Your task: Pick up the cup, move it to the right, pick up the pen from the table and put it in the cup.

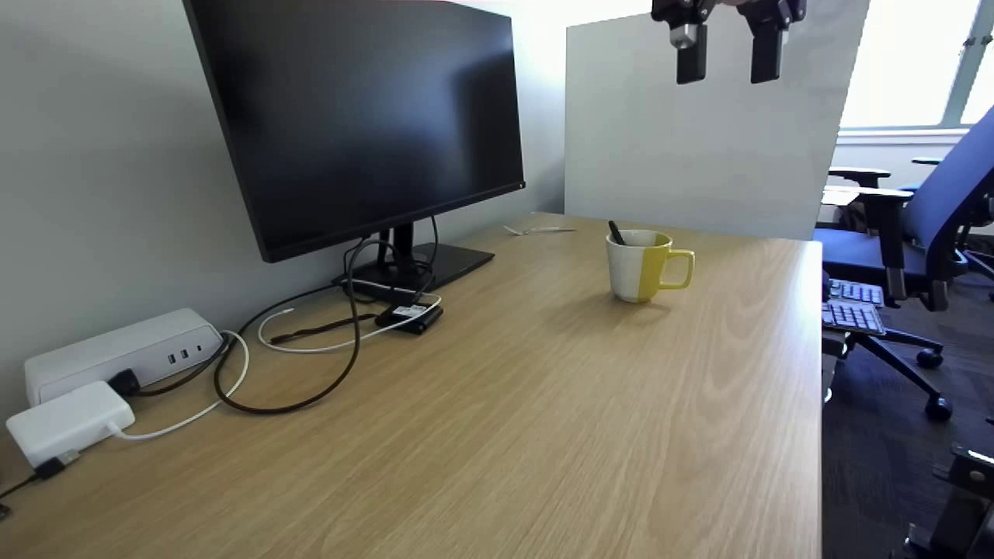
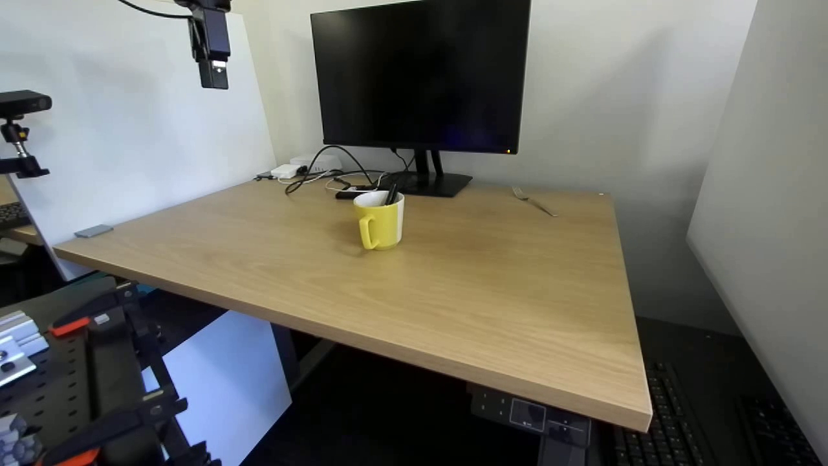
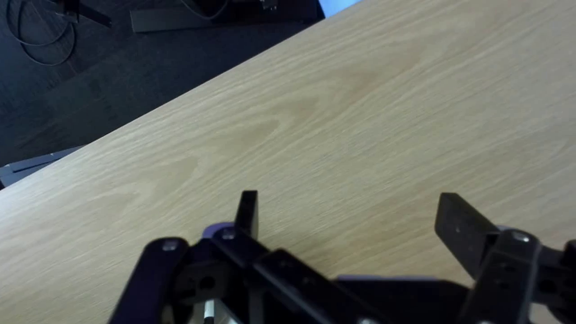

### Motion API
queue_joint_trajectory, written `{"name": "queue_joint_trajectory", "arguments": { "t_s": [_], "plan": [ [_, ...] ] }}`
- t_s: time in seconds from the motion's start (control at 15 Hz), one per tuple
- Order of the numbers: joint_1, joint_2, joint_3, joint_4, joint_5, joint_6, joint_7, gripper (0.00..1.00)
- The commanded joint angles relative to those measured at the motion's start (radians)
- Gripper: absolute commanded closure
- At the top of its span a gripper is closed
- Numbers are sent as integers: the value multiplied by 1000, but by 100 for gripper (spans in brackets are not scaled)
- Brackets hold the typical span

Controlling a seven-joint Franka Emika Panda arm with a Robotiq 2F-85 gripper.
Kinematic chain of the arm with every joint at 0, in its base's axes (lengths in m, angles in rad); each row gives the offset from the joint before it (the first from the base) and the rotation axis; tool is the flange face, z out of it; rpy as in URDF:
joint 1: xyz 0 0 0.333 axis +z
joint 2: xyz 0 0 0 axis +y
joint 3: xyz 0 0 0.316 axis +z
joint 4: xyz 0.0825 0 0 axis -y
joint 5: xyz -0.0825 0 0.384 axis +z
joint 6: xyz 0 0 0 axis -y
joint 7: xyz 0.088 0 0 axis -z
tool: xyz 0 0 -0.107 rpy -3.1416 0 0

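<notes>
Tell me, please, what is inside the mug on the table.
A pen leans in the mug, its dark end showing above the rim in both exterior views. The mug's sides hide the pen's lower part and anything at the bottom.

In an exterior view, a grey-white wall (image 1: 101, 194) occupies the upper left of the frame. A white partition panel (image 1: 644, 147) stands upright at upper right of centre. A window (image 1: 905, 66) at upper right is brightly lit. At right, a blue office chair (image 1: 943, 194) stands on dark flooring (image 1: 862, 442).
</notes>
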Motion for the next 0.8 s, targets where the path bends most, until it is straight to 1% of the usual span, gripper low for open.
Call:
{"name": "queue_joint_trajectory", "arguments": {
  "t_s": [0.0,0.27,0.4,0.47,0.6,0.73],
  "plan": [
    [9,19,-22,42,81,-89,-200,0],
    [10,39,-30,67,100,-172,-406,0],
    [9,54,-35,87,105,-233,-489,0],
    [2,24,-17,43,83,-162,-409,0],
    [2,31,-22,55,85,-190,-454,0],
    [2,36,-22,60,85,-196,-462,0]
  ]
}}
